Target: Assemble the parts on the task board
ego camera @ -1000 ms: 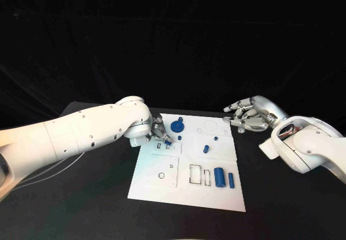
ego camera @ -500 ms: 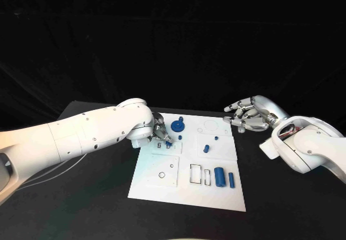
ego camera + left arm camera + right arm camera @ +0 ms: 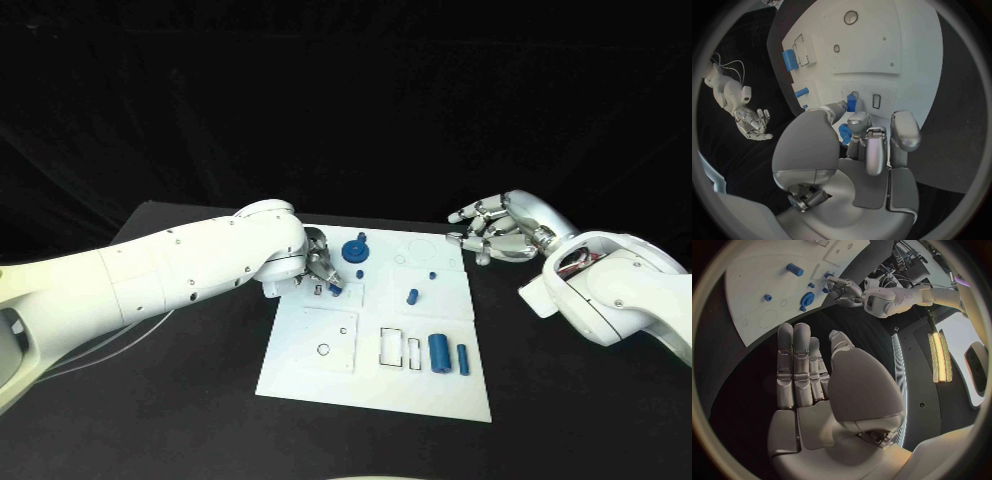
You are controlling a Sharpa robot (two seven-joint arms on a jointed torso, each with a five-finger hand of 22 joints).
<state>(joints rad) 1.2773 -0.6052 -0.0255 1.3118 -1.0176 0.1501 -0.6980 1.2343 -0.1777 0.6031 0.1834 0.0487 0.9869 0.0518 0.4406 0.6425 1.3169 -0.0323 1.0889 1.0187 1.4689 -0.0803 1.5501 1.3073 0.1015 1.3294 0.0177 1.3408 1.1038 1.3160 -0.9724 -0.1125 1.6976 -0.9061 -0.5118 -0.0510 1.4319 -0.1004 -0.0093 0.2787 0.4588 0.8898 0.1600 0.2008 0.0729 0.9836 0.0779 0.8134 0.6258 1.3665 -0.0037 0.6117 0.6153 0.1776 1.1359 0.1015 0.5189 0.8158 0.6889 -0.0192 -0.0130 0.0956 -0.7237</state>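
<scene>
While the black table (image 3: pixel 173 400) spreads out matte and dark, the flat white rectangular task board (image 3: pixel 368 385) lies in its middle, smooth-faced, marked with thin outlined rectangles and small circles. Two glossy white arms reach in from either side. At the board's left edge, the left silver hand (image 3: pixel 317 268) has its metal fingers curled down onto the plate, pinching a small blue peg-like part (image 3: pixel 851 103) between thumb and fingertip; in the left wrist view that piece stands just beside a small rectangular slot, and a round blue part (image 3: pixel 844 134) shows beyond the fingers. Off the board's far right corner, the right silver hand (image 3: pixel 493 232) hovers above the table holding nothing, its fingers straight and close together in the right wrist view.

On the board itself, a round blue gear-shaped part (image 3: pixel 356 248) sits near the far edge. A short fat blue cylinder (image 3: pixel 438 354) and a slimmer blue rod (image 3: pixel 463 359) lie side by side at the near right. A small blue oblong part (image 3: pixel 411 296) rests mid-board.
</scene>
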